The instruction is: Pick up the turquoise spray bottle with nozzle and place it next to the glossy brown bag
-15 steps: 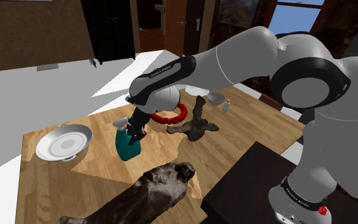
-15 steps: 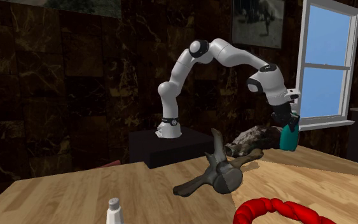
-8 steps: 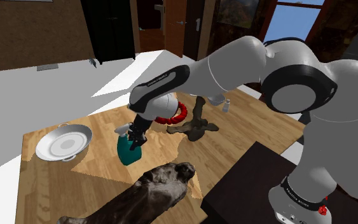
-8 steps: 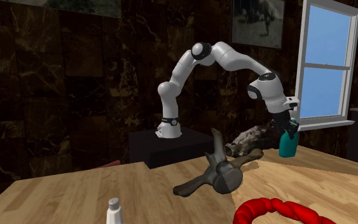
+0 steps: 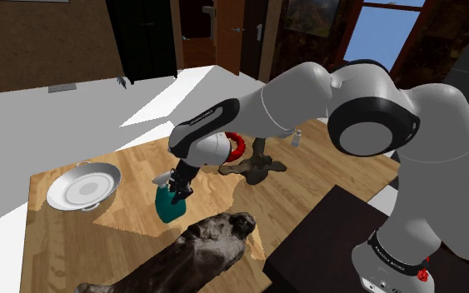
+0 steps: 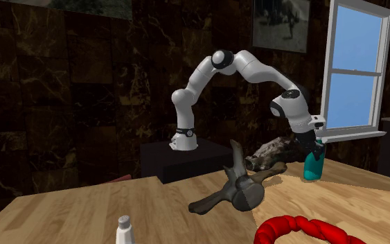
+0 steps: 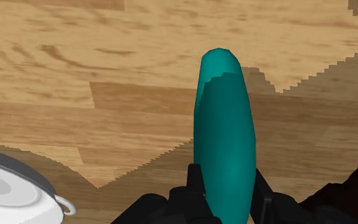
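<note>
The turquoise spray bottle (image 5: 171, 206) stands upright on or just above the wooden table (image 5: 324, 171), its white nozzle up by the hand. My gripper (image 5: 177, 188) is shut on the bottle's upper part. In the second exterior view the bottle (image 6: 313, 166) hangs under the gripper (image 6: 314, 147), right beside the glossy brown bag (image 6: 276, 151). The bag (image 5: 195, 250) lies a short way nearer the shoulder camera than the bottle. In the wrist view both fingers (image 7: 195, 186) clasp the bottle (image 7: 225, 127), with the gripper (image 7: 227, 198) above the wood.
A white two-handled bowl (image 5: 82, 185) sits toward the shoulder view's left and shows again at the wrist view's lower left. A red ring (image 5: 234, 146), a dark bone-shaped piece (image 5: 253, 163) and a small shaker (image 5: 295, 138) lie beyond the arm. The dark stand (image 5: 341, 233) is at lower right.
The gripper has come down with the bottle and moved closer to the brown bag. The bottle's base is now at or near the table top.
</note>
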